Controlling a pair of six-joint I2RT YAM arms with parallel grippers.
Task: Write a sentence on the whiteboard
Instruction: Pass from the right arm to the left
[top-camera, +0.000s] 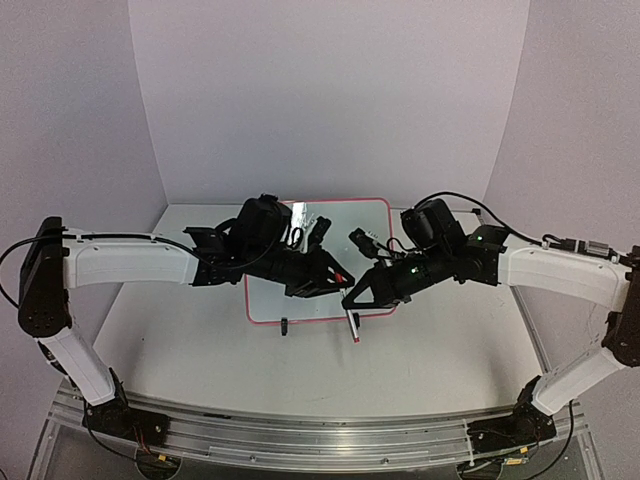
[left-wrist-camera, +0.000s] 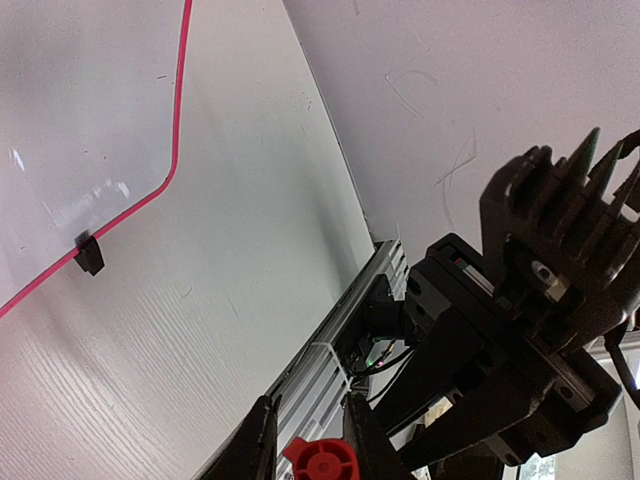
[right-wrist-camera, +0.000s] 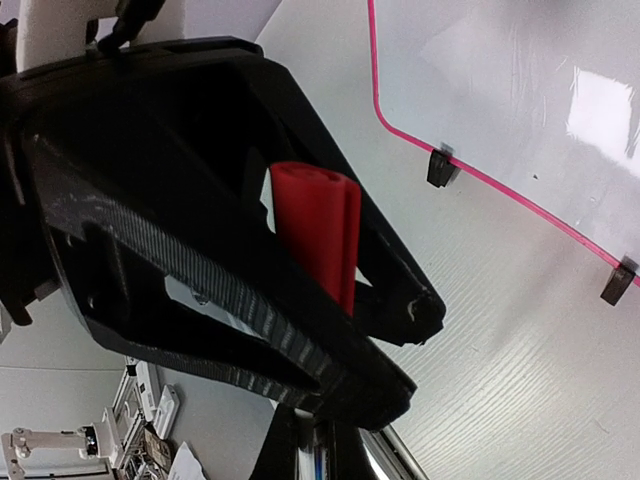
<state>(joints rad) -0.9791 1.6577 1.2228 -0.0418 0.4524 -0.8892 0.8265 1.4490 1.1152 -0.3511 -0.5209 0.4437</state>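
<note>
The whiteboard (top-camera: 300, 300) lies flat mid-table, with a thin pink frame and black clip feet (left-wrist-camera: 90, 255). Its visible surface is blank; no sentence shows. It also shows in the left wrist view (left-wrist-camera: 80, 110) and the right wrist view (right-wrist-camera: 500, 90). My left gripper (top-camera: 338, 275) is closing on the red marker cap (left-wrist-camera: 320, 460), which also shows in the right wrist view (right-wrist-camera: 315, 235). My right gripper (top-camera: 350, 298) meets it tip to tip just above the board's near right edge. It is shut on the white marker body (top-camera: 352, 322), which also shows in the right wrist view (right-wrist-camera: 322, 462).
The white table (top-camera: 180, 340) extends around the board. An aluminium rail (top-camera: 300, 440) runs along the near edge. Pale walls close in the back and sides. Both arms cover the middle of the board.
</note>
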